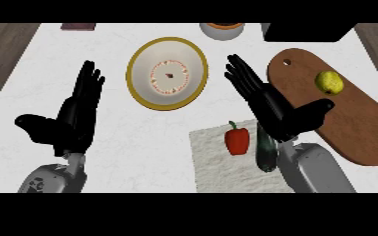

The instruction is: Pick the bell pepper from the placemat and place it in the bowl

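Two grey forearms come in from the lower edge of the head view, each ending in a black hand. The left hand (70,114) shows at the view's left side, palm flat and open — its fingers straight and close together, pointing up and slightly rightward, its thumb stretched out to the left. The right hand (272,107) shows right of centre, also open — fingers straight, angled up and to the left, thumb splayed out to the right. The right forearm (319,171) slants in from the lower right; the left forearm (53,178) shows only as a short grey stub below its wrist. Neither hand holds anything.
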{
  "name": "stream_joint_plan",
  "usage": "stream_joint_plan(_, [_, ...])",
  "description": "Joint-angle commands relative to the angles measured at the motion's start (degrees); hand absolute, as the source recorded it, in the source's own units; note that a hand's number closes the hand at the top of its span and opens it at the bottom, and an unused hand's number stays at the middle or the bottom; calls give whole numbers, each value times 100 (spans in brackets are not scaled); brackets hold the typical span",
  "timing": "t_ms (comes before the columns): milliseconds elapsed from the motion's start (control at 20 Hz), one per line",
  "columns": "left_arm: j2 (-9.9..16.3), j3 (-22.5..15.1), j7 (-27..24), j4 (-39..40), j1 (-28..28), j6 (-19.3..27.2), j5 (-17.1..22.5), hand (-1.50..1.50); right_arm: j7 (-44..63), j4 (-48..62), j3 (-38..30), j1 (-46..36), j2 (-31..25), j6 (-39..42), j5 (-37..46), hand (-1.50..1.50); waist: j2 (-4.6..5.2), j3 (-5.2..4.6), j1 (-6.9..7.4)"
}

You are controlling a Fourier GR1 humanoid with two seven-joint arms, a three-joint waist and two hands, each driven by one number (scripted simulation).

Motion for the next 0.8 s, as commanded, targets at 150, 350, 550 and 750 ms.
stream_joint_plan(150, [-22, -308, -75, 161, 168, -643, 211, 0, 154, -142, -37, 414, -679, -1727, 2072, 150, -274, -80, -436])
stream_joint_plan(350, [-12, -344, 151, 108, 200, -701, 335, 0, 718, 531, -758, 1036, -1462, -3006, 3156, 150, -321, -142, -1101])
stream_joint_plan(550, [-36, -625, 106, 68, 371, -1245, 565, 0, 423, -264, 217, 1580, -517, -4455, 4541, -150, -304, -75, -495])
stream_joint_plan(750, [18, -445, 205, 229, 89, -1433, 736, 0, 1333, -317, 1229, 1956, -534, -4426, 6141, -150, -264, -93, -401])
